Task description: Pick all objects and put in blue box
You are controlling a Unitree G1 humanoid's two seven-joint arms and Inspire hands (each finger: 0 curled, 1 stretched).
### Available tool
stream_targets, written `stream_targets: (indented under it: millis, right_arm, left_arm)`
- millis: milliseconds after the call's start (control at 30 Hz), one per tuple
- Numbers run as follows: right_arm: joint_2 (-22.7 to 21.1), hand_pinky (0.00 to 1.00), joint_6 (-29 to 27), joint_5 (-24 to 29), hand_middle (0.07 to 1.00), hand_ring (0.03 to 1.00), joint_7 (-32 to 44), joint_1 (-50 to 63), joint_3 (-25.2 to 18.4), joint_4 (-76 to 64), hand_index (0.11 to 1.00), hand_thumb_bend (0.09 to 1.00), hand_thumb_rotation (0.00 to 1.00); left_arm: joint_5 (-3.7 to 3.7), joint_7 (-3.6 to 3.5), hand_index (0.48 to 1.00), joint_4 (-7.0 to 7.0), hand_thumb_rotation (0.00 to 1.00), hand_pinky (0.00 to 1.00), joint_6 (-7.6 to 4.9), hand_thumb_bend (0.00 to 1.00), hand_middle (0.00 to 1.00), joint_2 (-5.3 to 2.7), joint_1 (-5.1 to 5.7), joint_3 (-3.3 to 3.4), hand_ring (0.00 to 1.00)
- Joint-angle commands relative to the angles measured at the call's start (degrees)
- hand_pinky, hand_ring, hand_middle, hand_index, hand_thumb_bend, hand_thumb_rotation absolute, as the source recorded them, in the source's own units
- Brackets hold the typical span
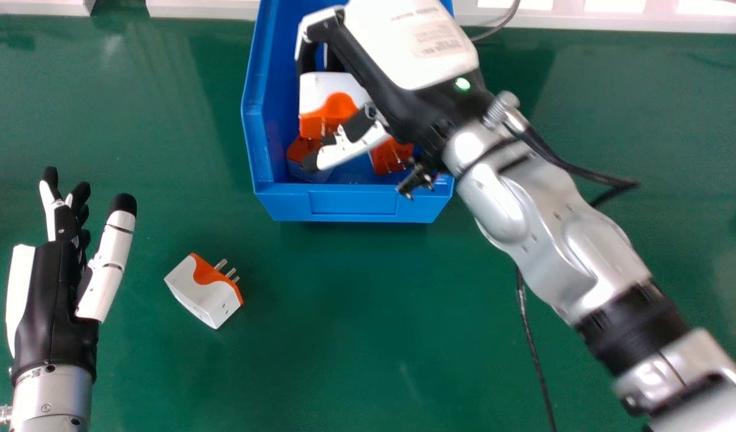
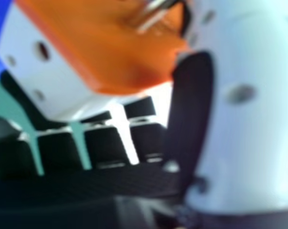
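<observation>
Your right hand [image 1: 351, 149] is over the blue box [image 1: 353, 206], its fingers bent round the far side of a white-and-orange plug adapter [image 1: 326, 99] and its thumb on the near side. You have it lightly pinched, as far as you can judge; firm contact at the thumb is hard to confirm. The adapter sits inside the walls, toward the left part of the box, white body away from you and orange prong face toward you. Nearer the box floor you have two more, the left adapter [image 1: 298, 149] just by the thumb tip and the right adapter [image 1: 389, 157] on the thumb's other side. You are already lined up for a release: opening the hand should be enough, though a prong may catch on the thumb or the piece beneath.

Farther out, your next piece is the loose adapter [image 1: 203, 292] on the green counter [image 1: 344, 360], on the near side of the box and to its left. Its long axis slants from far left to near right, and its prongs point to the far right. Your left hand [image 1: 54, 300], idle with fingers spread and straight, is much the nearer one; the piece lies just to the right of its thumb. If you go with the right hand instead, you need to come back toward yourself and left, then close across that slanted body, clear of the prongs.
</observation>
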Motion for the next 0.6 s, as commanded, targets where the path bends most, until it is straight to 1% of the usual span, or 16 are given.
stream_targets:
  millis: [0,33,100,133,167,267,300,333,367,433,467,533,567]
  right_arm:
    - [1.39,0.20,0.95,-0.47,0.376,0.289,-1.11,-4.63,1.07,3.94,0.480,0.487,0.15]
    - [1.94,0.22,1.16,-0.33,0.407,0.318,-1.74,-5.76,1.57,6.31,0.482,0.486,0.15]
    - [3.30,0.26,1.71,-0.11,0.461,0.374,-3.43,-8.15,2.43,11.61,0.485,0.486,0.15]
    - [4.14,0.26,2.52,0.11,0.460,0.373,-3.55,-9.44,2.75,14.40,0.485,0.487,0.15]
    - [5.06,0.25,3.60,0.54,0.450,0.362,-3.24,-10.77,2.91,17.30,0.486,0.487,0.15]
    - [6.83,0.29,4.40,1.80,0.498,0.418,-3.51,-13.88,3.23,24.30,0.490,0.485,0.15]
    - [7.21,0.30,4.36,2.01,0.510,0.430,-3.50,-14.84,3.42,26.50,0.491,0.485,0.15]
    - [7.45,0.31,3.96,2.36,0.517,0.441,-3.67,-15.50,3.40,28.26,0.491,0.486,0.14]
    - [7.84,0.33,4.17,2.55,0.535,0.468,-3.96,-16.09,3.48,29.96,0.492,0.486,0.14]
    - [8.56,0.27,4.64,3.18,0.472,0.385,-4.82,-16.71,3.38,32.35,0.518,0.500,0.06]
    - [8.86,0.24,4.70,3.83,0.450,0.352,-5.17,-16.75,3.08,33.28,0.528,0.504,0.03]
    - [9.25,0.25,4.57,5.44,0.442,0.363,-5.43,-16.77,2.33,34.38,0.529,0.511,0.01]
    - [9.49,0.26,4.59,6.31,0.443,0.376,-4.87,-16.92,1.92,35.16,0.528,0.512,0.00]
  left_arm:
    - [-0.43,0.08,0.953,-0.54,0.80,0.96,-1.67,0.46,0.99,-0.03,0.06,0.08,0.98]
    - [-0.25,0.06,0.955,-0.52,0.80,0.96,-1.69,0.46,0.99,0.06,0.12,0.01,0.98]
    - [-0.45,0.04,0.956,-0.95,0.81,0.96,-0.99,0.47,0.99,-0.13,0.20,0.01,0.98]
    - [-0.45,0.05,0.956,-1.17,0.81,0.97,-0.71,0.47,0.99,-0.19,0.26,0.00,0.98]
    - [-0.47,0.01,0.956,-1.20,0.81,0.98,-0.85,0.47,0.99,-0.21,0.30,-0.02,0.99]
    - [-0.62,-0.12,0.958,-1.05,0.80,0.99,-1.26,0.44,0.99,-0.25,0.18,0.03,0.99]
    - [-0.53,-0.10,0.958,-1.12,0.80,0.99,-1.24,0.44,0.99,-0.25,0.22,-0.01,0.99]
    - [-0.58,-0.16,0.958,-1.08,0.80,0.98,-1.40,0.44,0.99,-0.29,0.23,-0.04,0.99]
    - [-0.51,-0.17,0.959,-0.97,0.79,0.98,-1.61,0.43,0.99,-0.30,0.28,-0.08,0.99]
    - [-0.16,-0.16,0.959,-0.76,0.80,0.99,-1.91,0.44,0.99,-0.16,0.35,-0.19,0.99]
    - [0.22,-0.12,0.959,-0.72,0.81,0.99,-2.04,0.45,0.99,0.00,0.44,-0.28,0.99]
    - [0.82,-0.03,0.960,-0.83,0.82,1.00,-2.00,0.45,0.99,0.17,0.59,-0.43,1.00]
    - [0.68,0.02,0.961,-0.90,0.82,1.00,-1.96,0.46,0.99,-0.01,0.58,-0.39,1.00]
